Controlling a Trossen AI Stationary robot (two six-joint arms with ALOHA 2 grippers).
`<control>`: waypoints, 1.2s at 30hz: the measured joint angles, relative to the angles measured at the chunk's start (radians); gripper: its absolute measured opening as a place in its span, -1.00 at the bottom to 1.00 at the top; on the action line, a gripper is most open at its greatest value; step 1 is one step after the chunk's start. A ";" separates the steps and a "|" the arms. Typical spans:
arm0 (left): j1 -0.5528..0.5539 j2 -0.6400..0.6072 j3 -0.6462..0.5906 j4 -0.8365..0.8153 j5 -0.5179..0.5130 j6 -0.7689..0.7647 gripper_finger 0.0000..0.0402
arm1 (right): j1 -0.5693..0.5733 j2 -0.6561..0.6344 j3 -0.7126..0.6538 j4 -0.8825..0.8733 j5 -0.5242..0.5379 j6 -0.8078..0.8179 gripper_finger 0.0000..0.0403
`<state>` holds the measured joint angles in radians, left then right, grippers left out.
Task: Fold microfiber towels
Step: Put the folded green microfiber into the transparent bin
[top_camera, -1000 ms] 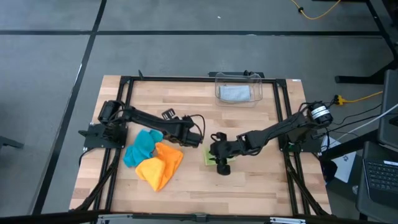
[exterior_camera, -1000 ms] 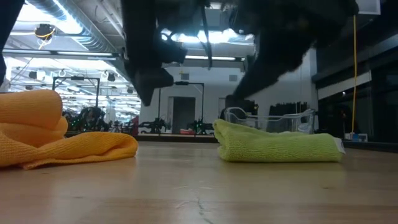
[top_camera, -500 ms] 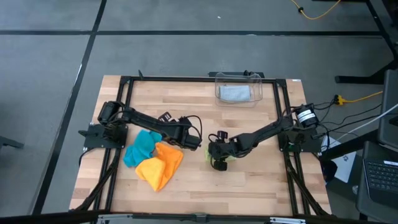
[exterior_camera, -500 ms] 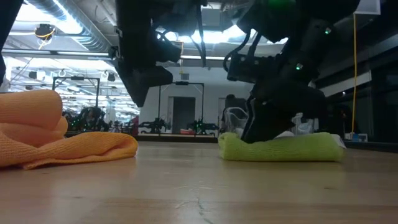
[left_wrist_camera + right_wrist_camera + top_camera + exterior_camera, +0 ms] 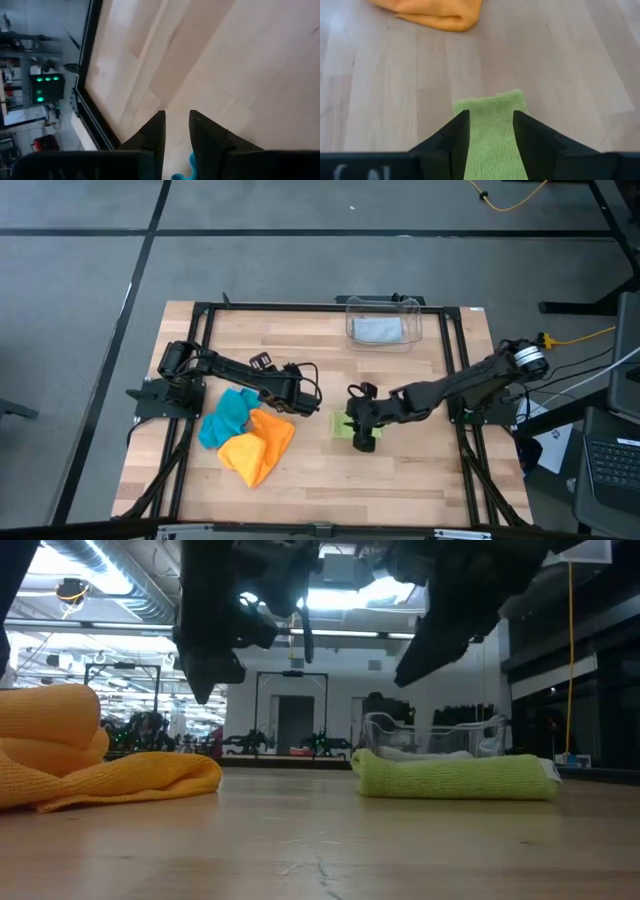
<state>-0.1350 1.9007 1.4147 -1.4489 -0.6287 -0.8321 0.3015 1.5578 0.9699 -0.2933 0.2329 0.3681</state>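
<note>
From above, table: a wooden table (image 5: 300,330) with a black frame.
Green cloth: the soft lime green folded towel (image 5: 344,427) lies in the middle, under the right gripper (image 5: 364,438).
Other cloths: the crumpled orange towel (image 5: 258,445) touches the teal blue towel (image 5: 228,415); the light grey towel (image 5: 377,330) sits in the clear plastic bin (image 5: 385,305).
Left gripper (image 5: 310,402): near the orange towel.

Low view, green towel (image 5: 455,776): flat and folded, the right arm above it.

Left wrist, fingers (image 5: 152,135): a small gap, nothing between them.

Right wrist, fingers (image 5: 454,135): apart, above the green towel (image 5: 492,127), not squeezing it.
</note>
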 joint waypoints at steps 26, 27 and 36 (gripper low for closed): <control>-0.122 0.000 0.000 0.071 0.093 0.023 -0.73 | 0.010 -0.003 0.000 -0.044 0.085 -0.212 0.33; -0.122 0.000 0.000 0.068 0.082 0.043 -0.73 | 0.010 -0.003 0.000 -0.026 0.086 -0.187 0.34; -0.160 -0.100 -0.030 -0.098 -0.007 -0.032 -0.81 | 0.022 0.001 0.255 -0.509 0.089 -0.035 0.35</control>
<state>-0.2945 1.8005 1.3846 -1.5468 -0.6359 -0.8639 0.3238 1.5589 1.2253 -0.8026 0.3219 0.3331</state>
